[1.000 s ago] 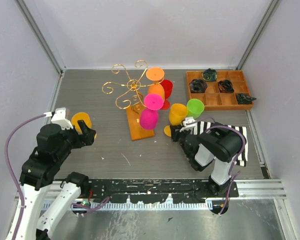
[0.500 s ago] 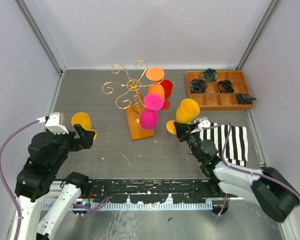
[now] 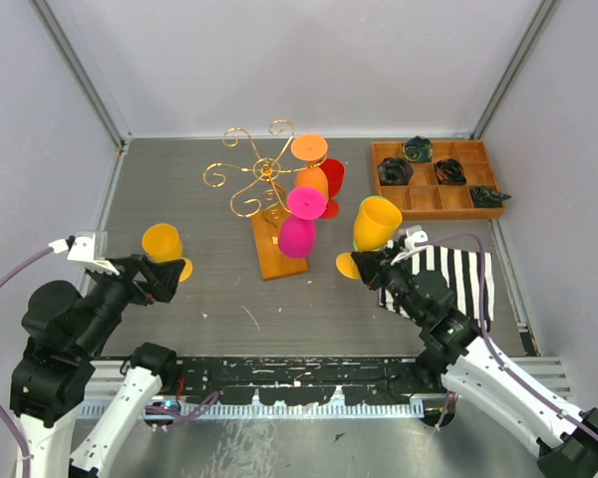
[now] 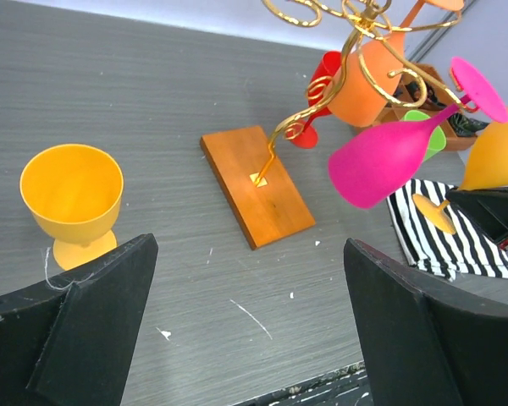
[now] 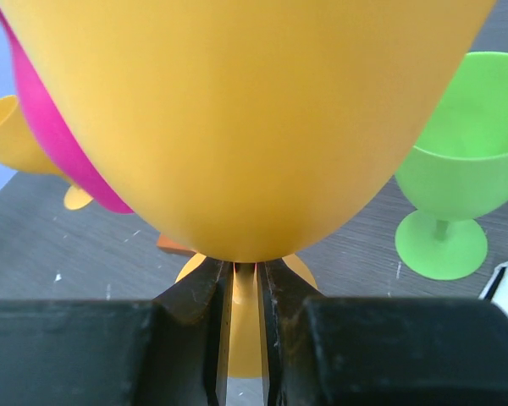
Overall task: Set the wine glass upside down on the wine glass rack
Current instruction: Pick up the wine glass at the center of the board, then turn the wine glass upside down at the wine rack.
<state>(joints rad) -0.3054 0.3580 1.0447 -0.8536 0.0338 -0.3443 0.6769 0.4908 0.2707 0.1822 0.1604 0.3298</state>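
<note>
Left gripper: we see it spread wide, lower left, empty
Spare cup: upright just beyond it
Wine glass rack: centre
Wine glass: yellow, tilted, right of the rack
Right gripper: we see it pinching the stem

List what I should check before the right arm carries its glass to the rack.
1. Right end effector shut on stem of the held yellow plastic wine glass: ok.
2. Glass turned upside down: not ok, bowl opens upward.
3. Free curl on the gold wire rack with wooden base: ok, left-side curls bare.
4. Green plastic wine glass apart from the held one: ok.
5. Left end effector open, away from rack: ok.
</note>
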